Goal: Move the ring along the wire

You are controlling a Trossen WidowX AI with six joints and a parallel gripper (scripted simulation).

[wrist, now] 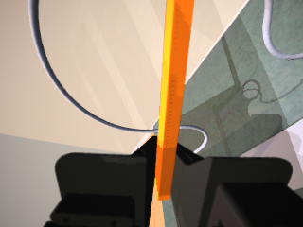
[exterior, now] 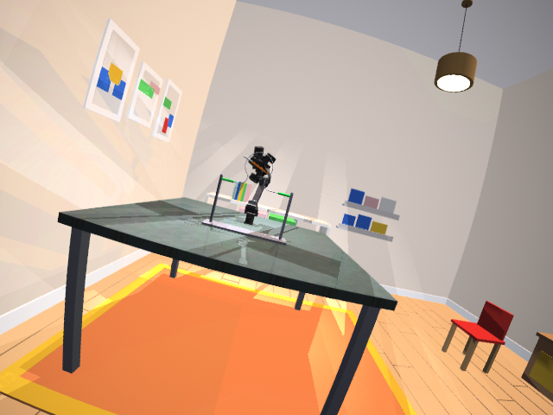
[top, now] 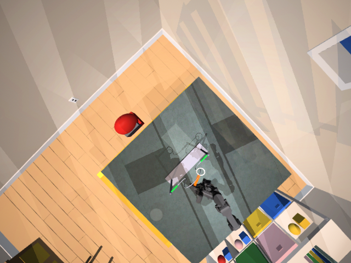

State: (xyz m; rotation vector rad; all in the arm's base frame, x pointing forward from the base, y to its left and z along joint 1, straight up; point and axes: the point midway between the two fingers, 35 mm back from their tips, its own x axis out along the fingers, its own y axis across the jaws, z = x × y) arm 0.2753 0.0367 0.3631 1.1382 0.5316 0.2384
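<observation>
Black parallel-jaw gripper [wrist: 163,177] clamped on flat orange handle [wrist: 172,95] near its lower end. White ring [top: 200,171] is up in the air over the pale base plate [top: 181,170], btwn the two dark posts, nearer the post w/ green wire end [top: 203,158]. Thin grey wire [wrist: 71,96] curves behind handle in wrist view.

No text, label, brand, number or sign can be read in any of the views. The three framed pictures [exterior: 134,89] on the wall carry only plain coloured blocks, without lettering. The books [exterior: 241,191] behind the table [exterior: 134,223] and the boxes on the wall shelves [exterior: 368,219] show bare coloured faces, too small to reveal any print.
</observation>
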